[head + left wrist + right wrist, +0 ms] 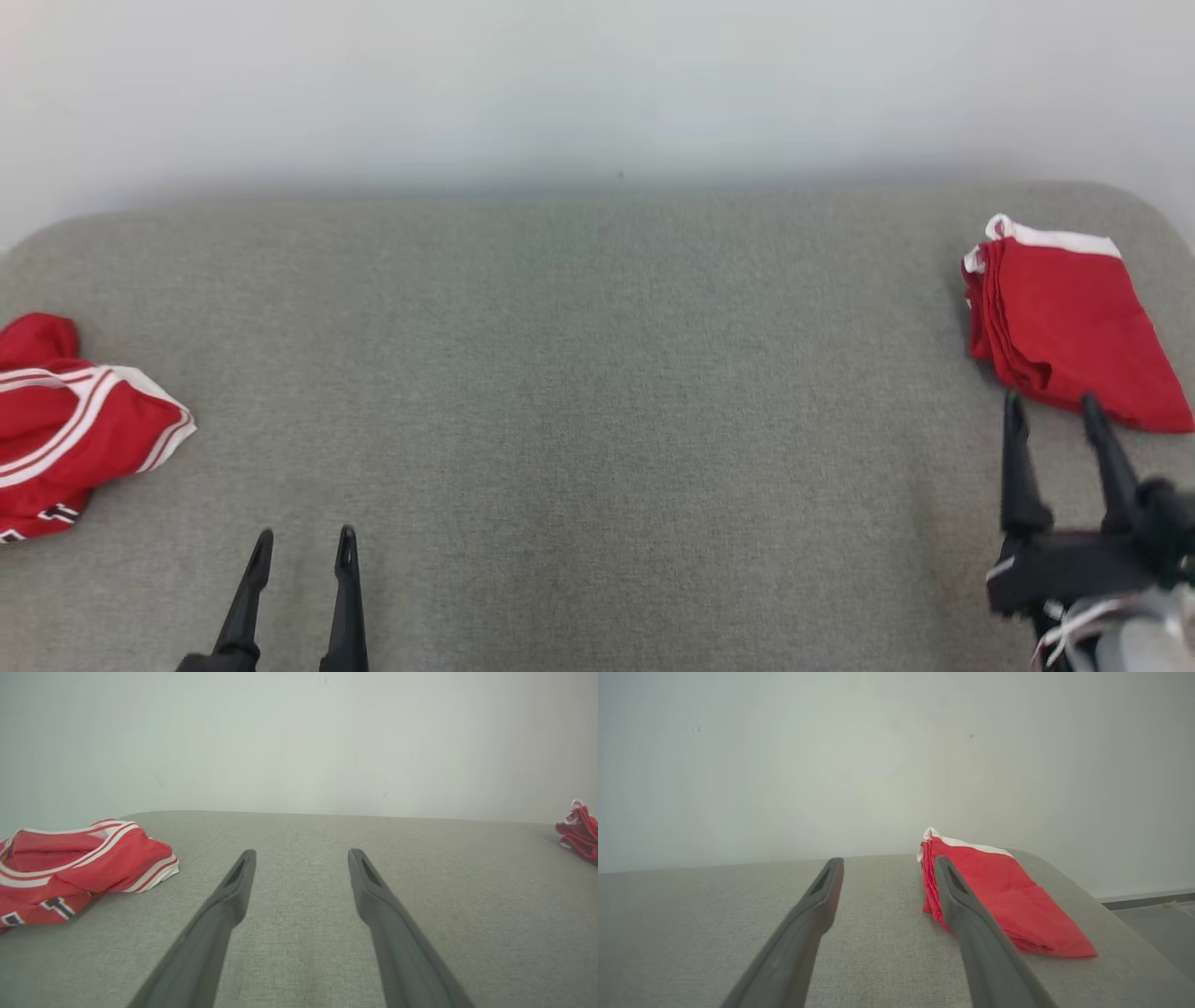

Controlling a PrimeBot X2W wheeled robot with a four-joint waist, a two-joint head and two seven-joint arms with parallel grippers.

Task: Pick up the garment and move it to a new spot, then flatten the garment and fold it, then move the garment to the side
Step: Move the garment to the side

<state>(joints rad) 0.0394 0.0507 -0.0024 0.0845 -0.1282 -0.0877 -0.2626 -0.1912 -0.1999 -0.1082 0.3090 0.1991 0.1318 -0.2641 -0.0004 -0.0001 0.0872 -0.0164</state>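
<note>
Grey woven cloth covers the worktop (pixel 597 373), broad and bare through its middle, with a pale wall (pixel 597 84) behind it. At its left edge lies a crumpled red garment (pixel 84 420), white-striped and bunched over itself. Far across, at the right rear corner, lies a folded red garment (pixel 1064 317) with a white band, stacked flat and square. The right pincer (pixel 1051 403) stands at the near edge of that stack, jaws spread wide and holding nothing; whether its tips touch the cloth I cannot tell. The left pincer (pixel 305 537) hovers low at the near side, equally wide and empty, with the crumpled piece near it to the left but apart from it. I judge the folded piece finished, since it lies off to the side as the task's last step asks, so the step in hand is getting clear of it and turning to the crumpled one. Done well, the right pincer draws straight back along its own fingers, lifting a little first, so no tip snags a layer and drags the stack open. The left pincer should then come down on a thick ridge of the bunch, not a loose hem, so the cloth lifts in one piece.
</note>
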